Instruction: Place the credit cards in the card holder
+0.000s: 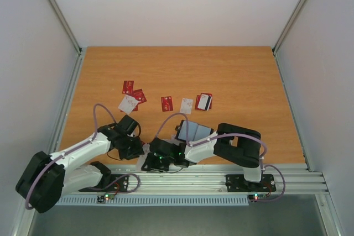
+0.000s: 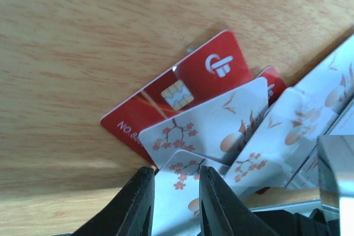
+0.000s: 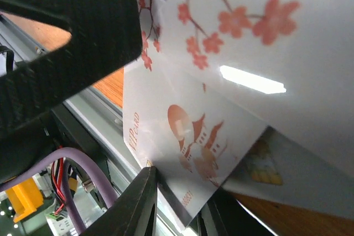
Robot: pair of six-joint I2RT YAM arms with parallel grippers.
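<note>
1. My left gripper point(image 2: 174, 183) is over a white card point(image 2: 180, 192) in a fan of cards point(image 2: 210, 120).
2. My right gripper point(image 3: 182, 192) is closing on a VIP card point(image 3: 188, 136).
3. I see the holder point(image 1: 194, 131) lying open just behind them.

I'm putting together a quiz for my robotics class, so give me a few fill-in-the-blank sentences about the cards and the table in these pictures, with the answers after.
1. The loose cards lie in a row on a table whose top is made of ____.
2. In the left wrist view, the card with the gold chip is ____ in colour.
3. Seen from above, the card with the dark stripe lies at the ____ end of that row.

Missing words: wood; red; right.
</note>
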